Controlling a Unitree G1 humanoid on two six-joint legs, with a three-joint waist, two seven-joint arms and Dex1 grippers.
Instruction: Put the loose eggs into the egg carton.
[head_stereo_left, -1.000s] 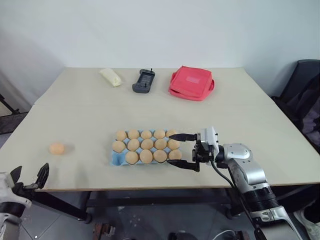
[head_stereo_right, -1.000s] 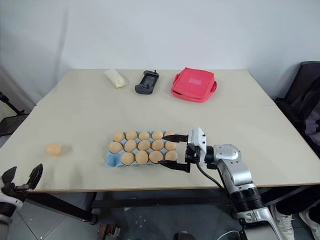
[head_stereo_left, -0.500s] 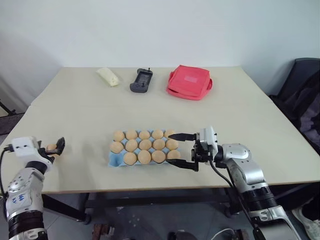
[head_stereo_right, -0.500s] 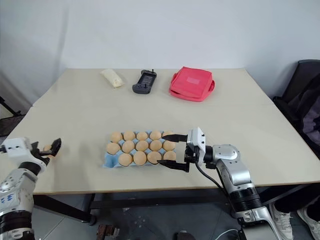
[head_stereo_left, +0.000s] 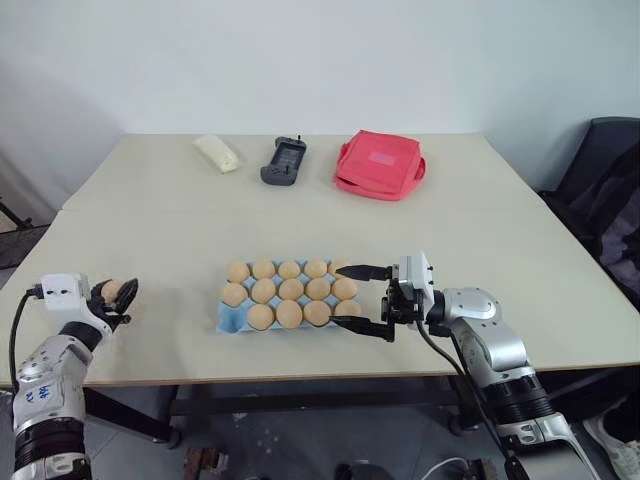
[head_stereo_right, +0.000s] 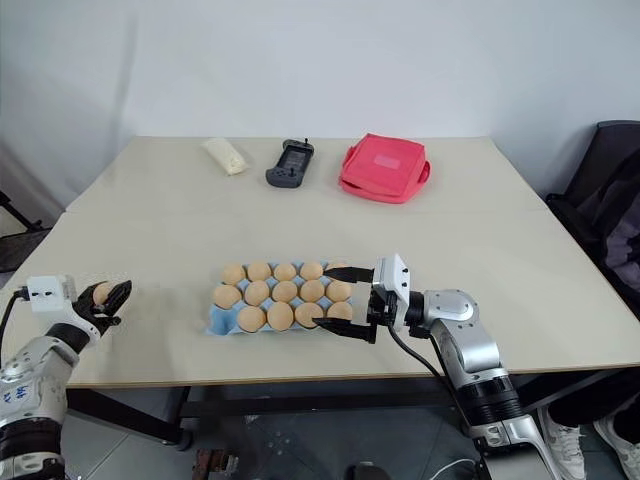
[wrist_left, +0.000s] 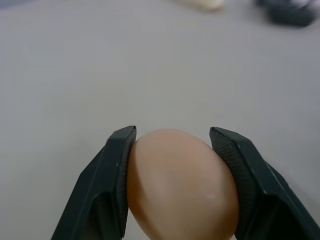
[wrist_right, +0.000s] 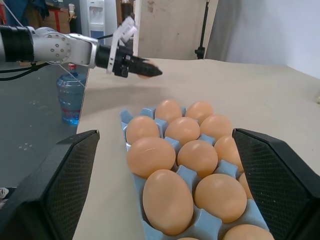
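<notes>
Beige table (head_stereo_left: 500, 240): left pincer (wrist_left: 172, 150) clamps an egg (wrist_left: 182, 185), right pincer (head_stereo_left: 362, 298) gapes (no legible writing).

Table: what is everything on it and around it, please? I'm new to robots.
Table: one, beige, under everything.
Egg carton: one, light blue, near front edge; front left cup empty.
Eggs in carton: fourteen, tan-orange.
Loose egg: one, tan-orange, between the left gripper's fingers, near the table's left front edge.
Oblong lump: one, pale yellow, far left.
Handheld device: one, dark grey, far middle.
Pouch: one, red, far right of middle.
Left gripper: black, shut on the loose egg.
Right gripper: black, open, straddling the carton's right end.
</notes>
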